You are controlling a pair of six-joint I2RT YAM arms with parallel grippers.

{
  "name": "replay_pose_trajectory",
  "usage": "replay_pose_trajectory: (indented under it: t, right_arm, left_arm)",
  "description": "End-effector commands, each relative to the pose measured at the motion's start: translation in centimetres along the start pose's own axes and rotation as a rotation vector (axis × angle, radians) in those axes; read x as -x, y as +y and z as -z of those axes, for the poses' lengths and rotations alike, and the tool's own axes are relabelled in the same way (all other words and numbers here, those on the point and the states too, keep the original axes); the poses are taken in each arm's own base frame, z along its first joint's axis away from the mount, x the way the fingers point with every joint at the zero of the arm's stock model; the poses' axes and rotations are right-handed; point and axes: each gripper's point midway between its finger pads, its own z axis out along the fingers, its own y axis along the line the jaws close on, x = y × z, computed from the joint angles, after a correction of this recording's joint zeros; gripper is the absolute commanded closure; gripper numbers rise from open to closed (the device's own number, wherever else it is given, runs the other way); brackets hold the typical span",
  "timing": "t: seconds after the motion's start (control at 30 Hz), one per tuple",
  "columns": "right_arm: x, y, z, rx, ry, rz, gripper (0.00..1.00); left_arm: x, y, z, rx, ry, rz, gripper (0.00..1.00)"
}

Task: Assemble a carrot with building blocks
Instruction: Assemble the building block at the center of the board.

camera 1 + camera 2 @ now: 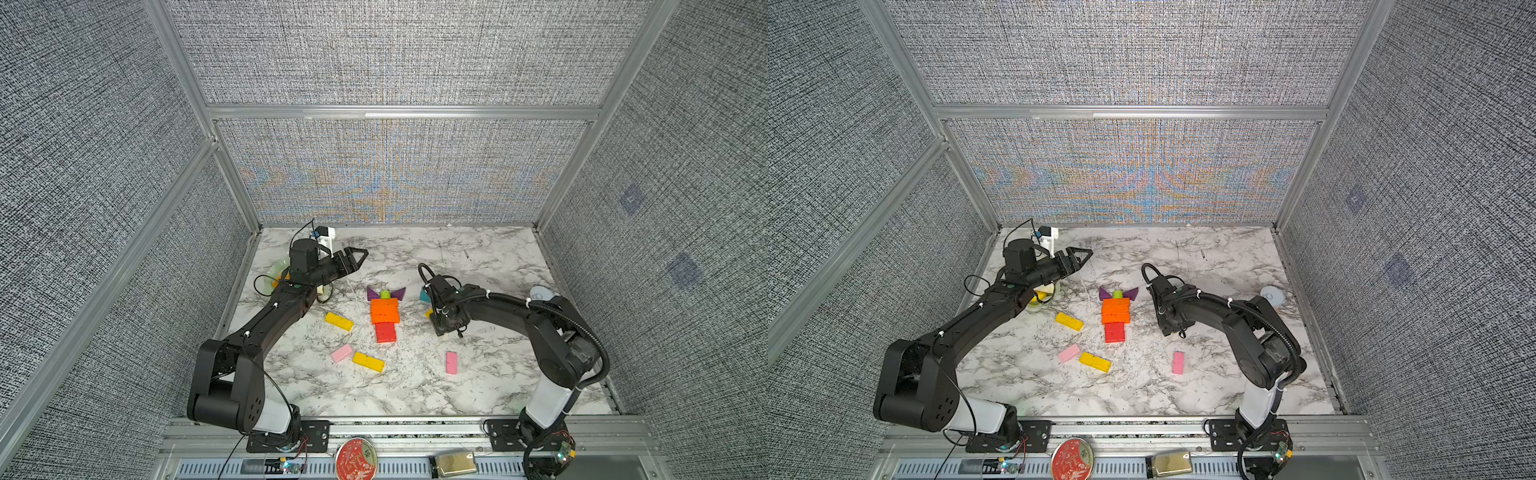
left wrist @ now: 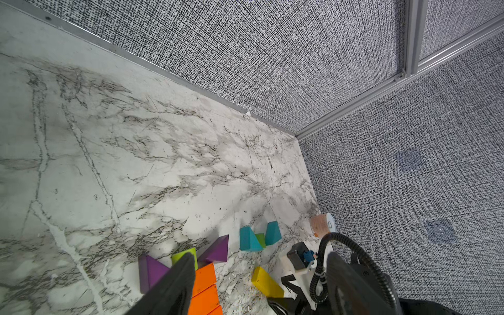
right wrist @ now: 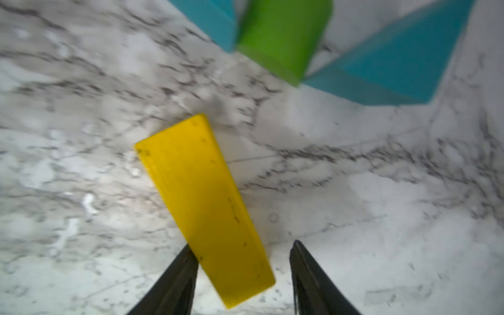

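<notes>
The carrot lies mid-table in both top views: a green stub (image 1: 385,294) between two purple triangles (image 1: 372,293), then orange bars (image 1: 385,311) and red bars (image 1: 386,332). My right gripper (image 3: 242,245) is low over the table to its right, open. A yellow bar (image 3: 201,201) lies flat between its fingers, against one and clear of the other. Just beyond it sit a green stub (image 3: 283,35) and teal triangles (image 3: 395,62). My left gripper (image 1: 360,257) hovers at the back left, open and empty.
Loose yellow bars (image 1: 339,321) (image 1: 368,362) and pink bars (image 1: 342,353) (image 1: 451,362) lie in front of the carrot. A pale green plate (image 1: 279,268) sits under the left arm and a tape roll (image 1: 539,293) by the right wall. Fabric walls enclose three sides.
</notes>
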Motion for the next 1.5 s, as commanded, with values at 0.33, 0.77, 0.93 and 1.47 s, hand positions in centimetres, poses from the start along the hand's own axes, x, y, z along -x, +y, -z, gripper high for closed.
replay_pose_trajectory:
  t: [0.33,0.77,0.93,1.47]
  right_arm:
    - [-0.6,-2.1,-0.2,-0.003,0.054,-0.116,0.46]
    - [1.4,-0.5,-1.1,0.111,0.032,-0.118,0.52]
    - [2.3,-0.9,-1.1,0.091,0.014,-0.118,0.52]
    - [3.6,-1.0,-1.3,0.084,-0.004,-0.160,0.50]
  left_arm:
    - [0.4,-0.7,0.1,-0.026,-0.011,-0.008,0.23]
    - [0.5,-0.7,0.2,-0.022,-0.014,-0.015,0.23]
    - [0.4,-0.6,0.1,-0.019,-0.012,-0.013,0.23]
    - [0.4,-0.5,0.0,-0.013,-0.011,-0.016,0.23]
